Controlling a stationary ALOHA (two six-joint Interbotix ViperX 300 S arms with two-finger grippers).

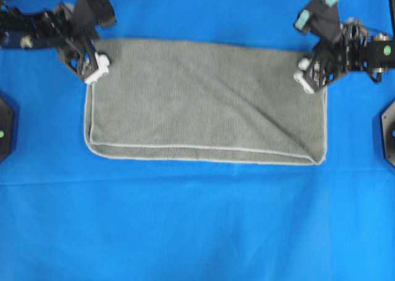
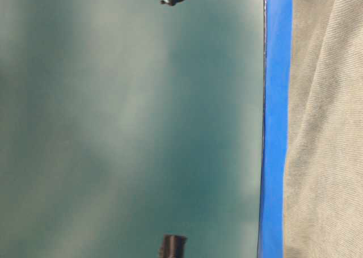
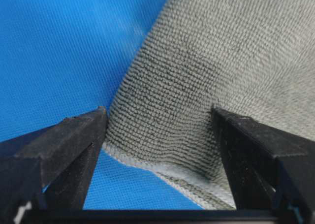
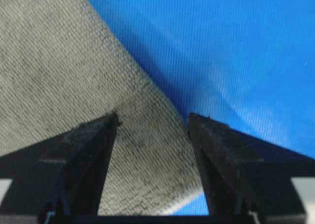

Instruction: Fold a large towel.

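Towel between two pincers

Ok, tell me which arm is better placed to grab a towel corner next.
Neither clearly: the left claw and right claw each sit open at a far corner of the towel, cloth between the jaws.

I am seeing nothing readable from here: no text, label, brand, number or sign is showing in any of the four views.

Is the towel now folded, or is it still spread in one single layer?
Folded once. The towel lies in two layers: along its near edge two pale hems run one above the other.
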